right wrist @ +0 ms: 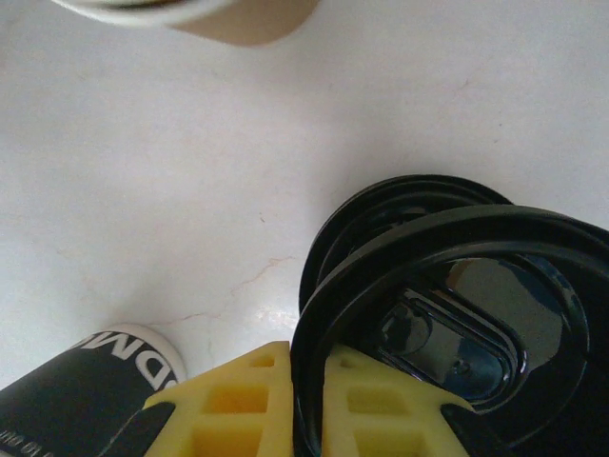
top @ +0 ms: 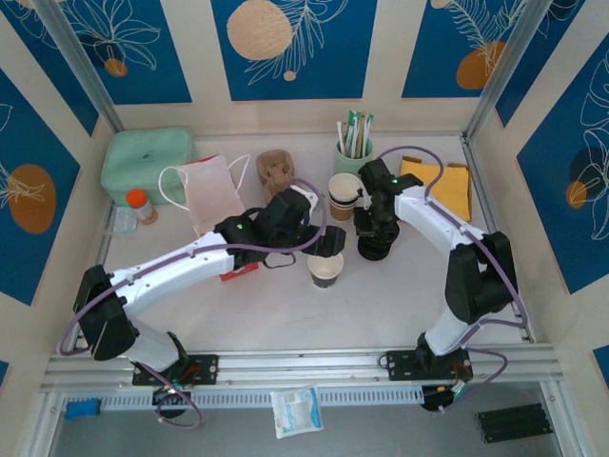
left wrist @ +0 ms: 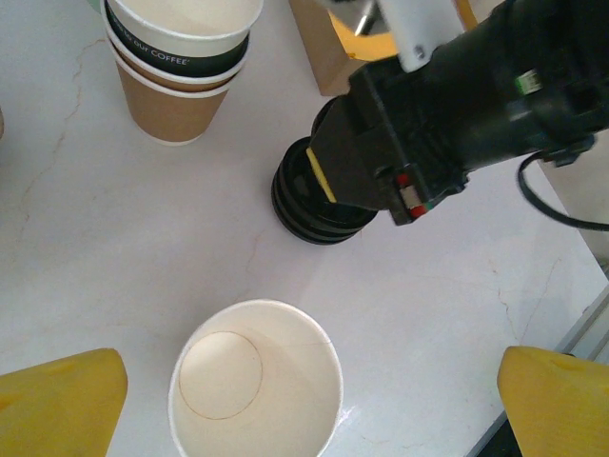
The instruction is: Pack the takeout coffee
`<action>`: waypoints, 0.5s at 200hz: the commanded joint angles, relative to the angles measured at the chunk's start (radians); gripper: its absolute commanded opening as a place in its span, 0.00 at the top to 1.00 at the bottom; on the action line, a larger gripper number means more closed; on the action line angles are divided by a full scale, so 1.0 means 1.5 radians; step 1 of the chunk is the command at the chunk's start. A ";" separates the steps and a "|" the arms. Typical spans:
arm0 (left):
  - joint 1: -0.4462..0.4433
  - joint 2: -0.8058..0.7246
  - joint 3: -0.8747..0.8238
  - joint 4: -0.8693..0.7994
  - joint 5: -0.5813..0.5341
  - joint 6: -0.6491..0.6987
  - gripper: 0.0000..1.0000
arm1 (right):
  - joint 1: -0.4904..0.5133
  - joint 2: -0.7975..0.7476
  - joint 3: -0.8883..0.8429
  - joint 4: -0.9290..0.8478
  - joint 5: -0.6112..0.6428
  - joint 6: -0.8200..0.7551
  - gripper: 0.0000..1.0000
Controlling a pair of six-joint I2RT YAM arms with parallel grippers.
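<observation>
Towards the back left, a white paper bag (top: 211, 193) with looped handles stands upright on the pale marbled table (top: 400, 305). The left gripper (left wrist: 306, 405) hangs wide open, one yellow fingertip to each side of the single cream paper cup (top: 325, 274) with a dark band. The cup stands upright and open-mouthed mid-table. Behind it, a stack of banded cups (left wrist: 181, 67) reads "our COFFEE". Just to the right, the right gripper (right wrist: 306, 405) is pinched on the rim of a round black plastic lid (right wrist: 495, 295), which tilts above the stack of black lids (left wrist: 300, 211). Bare tabletop lies open towards the near rail. Orange envelopes (top: 447, 186) lie near the right wall.
</observation>
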 commanded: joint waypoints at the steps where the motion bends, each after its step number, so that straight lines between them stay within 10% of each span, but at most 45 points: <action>1: 0.000 -0.011 0.022 -0.009 -0.011 -0.002 0.01 | -0.008 -0.039 0.024 -0.027 -0.015 0.003 0.89; 100: 0.013 -0.052 0.060 0.053 0.039 -0.038 0.01 | -0.025 -0.210 0.113 0.019 -0.295 0.104 0.89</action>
